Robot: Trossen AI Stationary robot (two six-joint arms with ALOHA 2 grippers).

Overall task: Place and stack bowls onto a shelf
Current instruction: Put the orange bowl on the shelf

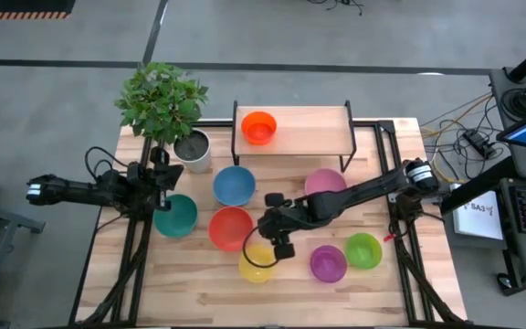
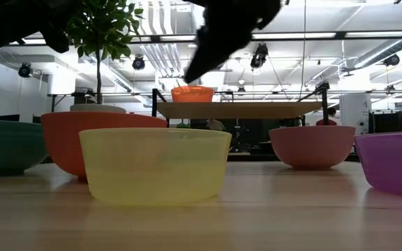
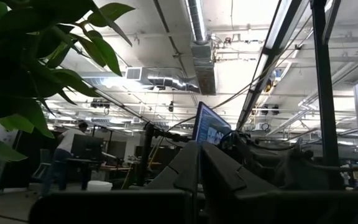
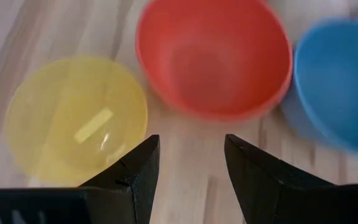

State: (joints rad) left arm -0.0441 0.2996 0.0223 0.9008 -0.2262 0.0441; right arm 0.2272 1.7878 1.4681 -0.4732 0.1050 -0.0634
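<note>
The shelf (image 1: 322, 132) stands at the table's far side with the orange bowl (image 1: 258, 127) on its wooden top, also seen as the orange bowl (image 2: 192, 93) in the low view. On the table rest the blue (image 1: 234, 185), teal (image 1: 175, 216), red (image 1: 229, 228), yellow (image 1: 255, 265), purple (image 1: 328, 263), green (image 1: 363, 250) and pink (image 1: 325, 182) bowls. My right gripper (image 4: 191, 163) hangs open above the table between the yellow bowl (image 4: 73, 118) and the red bowl (image 4: 213, 56), touching nothing. My left gripper (image 1: 165, 178) waits shut at the left, beside the plant pot.
A white pot (image 1: 192, 151) with a leafy plant (image 1: 161, 99) stands at the far left corner, close to my left gripper. Black frame bars run along both table sides. Bare wood lies along the near edge (image 1: 272, 306).
</note>
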